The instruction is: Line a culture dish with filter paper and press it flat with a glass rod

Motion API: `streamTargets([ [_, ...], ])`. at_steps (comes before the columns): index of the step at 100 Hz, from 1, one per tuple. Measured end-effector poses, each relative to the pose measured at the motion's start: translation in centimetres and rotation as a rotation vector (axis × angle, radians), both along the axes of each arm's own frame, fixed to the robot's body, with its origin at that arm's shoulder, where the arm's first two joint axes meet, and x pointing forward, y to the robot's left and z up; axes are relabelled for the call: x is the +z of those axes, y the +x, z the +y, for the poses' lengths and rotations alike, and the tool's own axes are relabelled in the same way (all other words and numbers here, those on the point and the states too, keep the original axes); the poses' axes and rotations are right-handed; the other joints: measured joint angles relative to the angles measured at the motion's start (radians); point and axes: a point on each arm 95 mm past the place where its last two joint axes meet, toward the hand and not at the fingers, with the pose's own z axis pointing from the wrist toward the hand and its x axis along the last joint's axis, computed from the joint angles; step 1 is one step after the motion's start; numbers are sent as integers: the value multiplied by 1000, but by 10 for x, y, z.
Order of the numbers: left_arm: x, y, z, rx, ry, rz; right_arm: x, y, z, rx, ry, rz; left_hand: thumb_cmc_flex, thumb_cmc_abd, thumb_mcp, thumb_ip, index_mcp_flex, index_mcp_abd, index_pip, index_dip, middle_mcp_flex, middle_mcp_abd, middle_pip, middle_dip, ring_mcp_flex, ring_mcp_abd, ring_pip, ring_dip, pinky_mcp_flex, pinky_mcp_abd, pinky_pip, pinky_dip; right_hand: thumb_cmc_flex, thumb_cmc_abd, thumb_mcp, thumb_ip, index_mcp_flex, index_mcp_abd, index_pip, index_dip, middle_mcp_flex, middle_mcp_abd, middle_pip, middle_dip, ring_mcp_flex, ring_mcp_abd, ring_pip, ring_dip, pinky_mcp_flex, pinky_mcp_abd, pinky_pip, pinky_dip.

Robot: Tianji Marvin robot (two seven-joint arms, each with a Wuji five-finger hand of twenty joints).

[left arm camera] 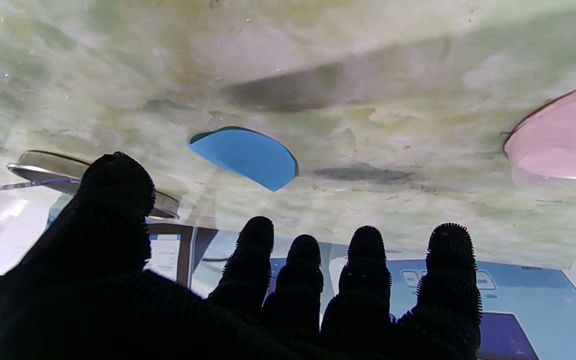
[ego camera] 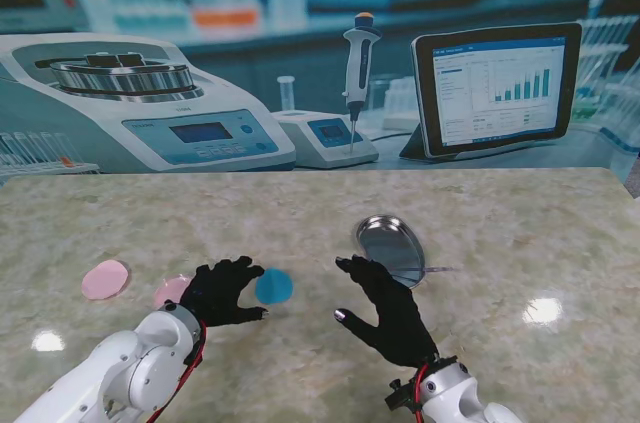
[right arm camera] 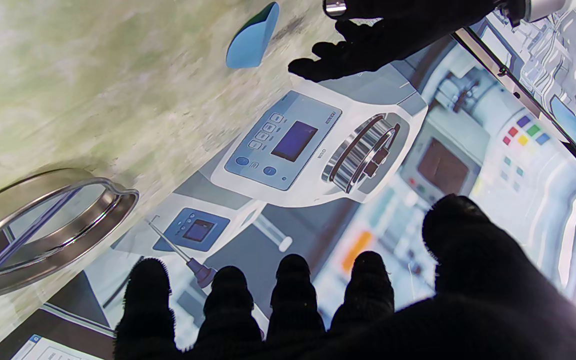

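Stand view: metal tray [ego camera: 390, 248] on marble table [ego camera: 300, 213], glass rod [ego camera: 437, 269] poking out at its right edge. Blue filter paper [ego camera: 273, 286] between hands, just beside left hand [ego camera: 222, 291]; pink discs [ego camera: 104, 279] farther left. Left hand spread, empty. Right hand [ego camera: 385, 308] spread, empty, nearer to me than tray.

Left wrist view: fingers [left arm camera: 365, 260] apart, holding nothing; blue filter paper [left arm camera: 245, 156] creased on table ahead, tray [left arm camera: 43, 167] beyond thumb.

Right wrist view: fingers [right arm camera: 293, 285] splayed, empty; tray [right arm camera: 48, 225] with rod [right arm camera: 23, 227] lying across it, blue paper [right arm camera: 253, 37] near left hand [right arm camera: 383, 35].
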Motion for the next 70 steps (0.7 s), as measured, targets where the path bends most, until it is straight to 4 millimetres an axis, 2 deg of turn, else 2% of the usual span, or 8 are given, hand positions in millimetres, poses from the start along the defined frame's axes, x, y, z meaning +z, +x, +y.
streamTargets([
  [26, -12, 8, -6, 8, 23, 24, 1, 0, -1, -3, 1, -1, -28, -6, 38, 0, -1, 0, -35, -16, 0, 0, -10, 0, 0, -1, 0, 1, 0, -1, -2, 0, 0, 0, 0, 0, 0, 0, 0, 4, 0, 0, 2, 0, 0, 0, 0, 0, 0, 0, 0, 0],
  [40, -17, 12, -6, 23, 28, 20, 1, 0, -1, -4, 2, -2, -154, -77, 233, -3, -2, 7, -146, -75, 0, 0, -32, -3, -11, -9, -8, 2, -1, -6, -22, 3, 0, 0, 0, 0, 0, 0, 0, 11, 0, 0, 2, 0, 0, 0, 0, 0, 0, 0, 0, 0],
  [42, -17, 12, -6, 25, 29, 19, 1, 0, -1, -4, 2, -2, -172, -86, 260, -21, -2, 8, -157, -79, 0, 0, -35, -12, -11, -9, -8, 2, -1, -7, -23, 3, 0, 0, 0, 0, 0, 0, 0, 12, 0, 0, 2, 0, 0, 0, 0, 0, 0, 0, 0, 0],
  [49, -18, 13, -7, 31, 31, 16, 1, -1, -1, -4, 3, -2, -235, -115, 356, -41, -2, 17, -173, -89, 0, 0, -37, -24, -11, -12, -9, 2, -1, -9, -29, 12, 0, 0, 0, 0, 0, 0, 0, 12, 0, 0, 2, 0, 0, 0, 0, 0, 0, 0, 0, 0],
  [51, -18, 13, -7, 32, 32, 16, 1, -1, -1, -4, 3, -2, -250, -123, 377, -41, -2, 18, -181, -90, 0, 0, -37, -24, -11, -13, -9, 2, -1, -10, -31, 13, 0, 0, 0, 0, 0, 0, 0, 12, 0, 0, 2, 0, 0, 0, 0, 0, 0, 0, 0, 0],
  [52, -18, 14, -7, 32, 32, 16, 1, -1, -1, -4, 3, -2, -259, -126, 385, -50, -2, 18, -182, -91, 0, 0, -37, -25, -11, -13, -10, 2, -1, -10, -32, 13, 0, 0, 0, 0, 0, 0, 0, 12, 0, 0, 2, 0, 0, 0, 0, 0, 0, 0, 0, 0],
  [64, -20, 15, -10, 35, 40, 20, 2, -1, -1, -3, 3, -2, -338, -159, 493, -49, -2, 28, -196, -101, 0, 0, -37, -29, -12, -13, -10, 2, -1, -11, -39, 14, 0, 0, 0, 0, 0, 0, 0, 12, 0, 0, 2, 0, 0, 0, 0, 0, 0, 0, 0, 0],
  [70, -21, 16, -11, 34, 45, 23, 2, -1, -1, -3, 3, -2, -350, -173, 529, -60, -2, 29, -198, -102, 0, 0, -38, -38, -12, -14, -10, 2, -1, -11, -46, 14, 0, 0, 0, 0, 0, 0, 0, 12, 0, 0, 2, 0, 0, 0, 0, 0, 0, 0, 0, 0],
])
